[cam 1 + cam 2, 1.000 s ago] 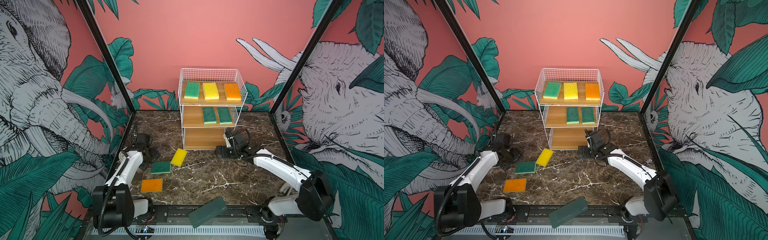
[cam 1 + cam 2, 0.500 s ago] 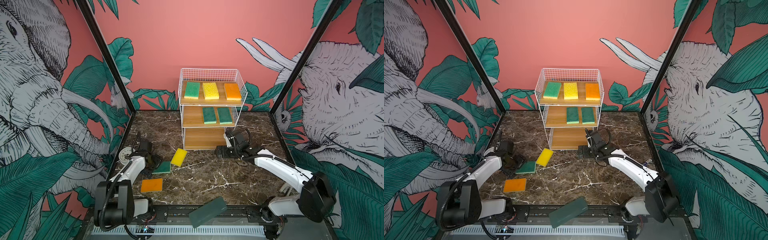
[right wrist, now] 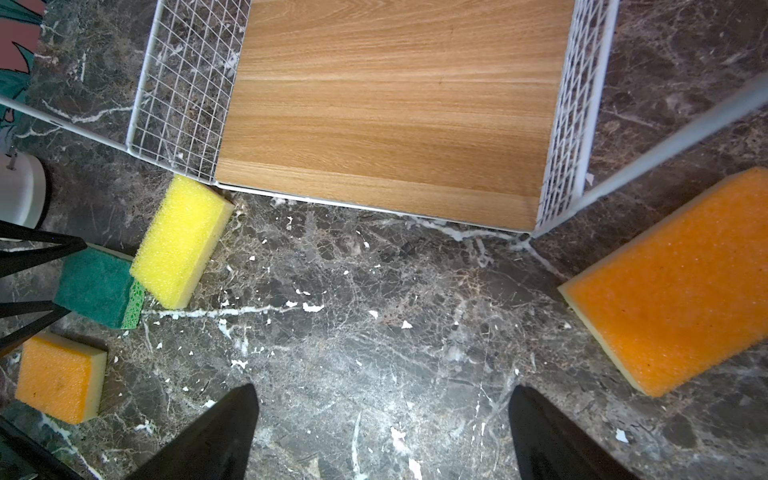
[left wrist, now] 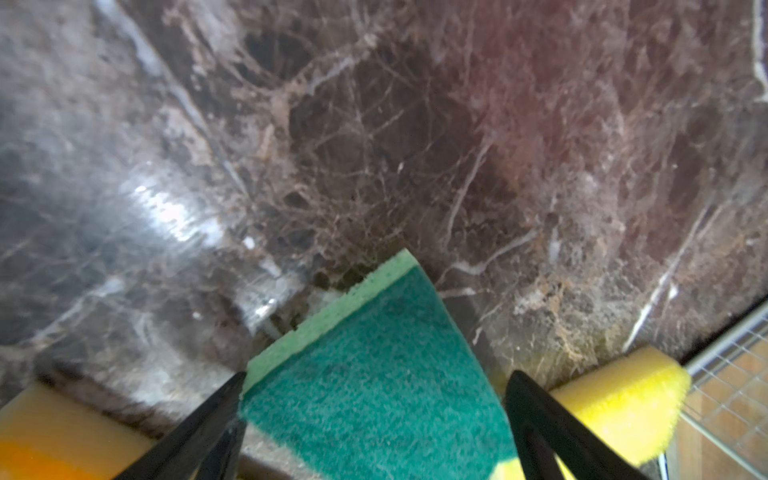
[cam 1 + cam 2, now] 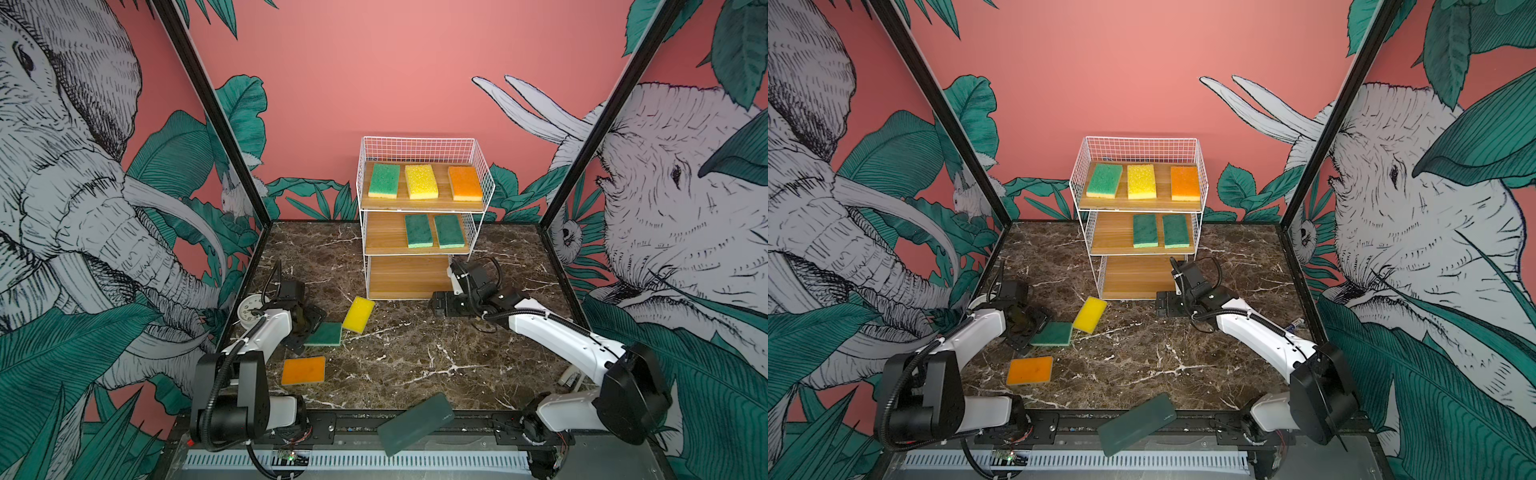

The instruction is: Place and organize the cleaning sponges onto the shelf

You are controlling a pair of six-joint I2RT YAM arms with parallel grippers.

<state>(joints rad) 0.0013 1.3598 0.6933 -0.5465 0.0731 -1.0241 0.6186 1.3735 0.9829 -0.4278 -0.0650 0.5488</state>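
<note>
Sponges half sorted on the marble bench (image 5: 415,357): we count five on the shelf (image 5: 384,239), which stands at the back. Its top board carries a light green sponge (image 5: 384,180), a speckled yellow sponge (image 5: 421,181) and a bright orange sponge (image 5: 465,183) side by side; two dark green sponges (image 5: 418,230) lie on the middle board, and the bottom board is bare. Four more lie on the bench. The left end effector (image 5: 309,332), fingers spread, straddles one end of a green-topped sponge (image 5: 328,333); a loose yellow sponge (image 5: 358,314) touches that sponge's far corner, and an orange-faced sponge (image 5: 303,370) lies nearer the front edge. The right end effector (image 3: 383,388), spread and empty, sits low over bare bench before the bottom board; in its wrist view we find the fourth sponge (image 3: 681,282), orange, just beside the shelf's front corner.
</note>
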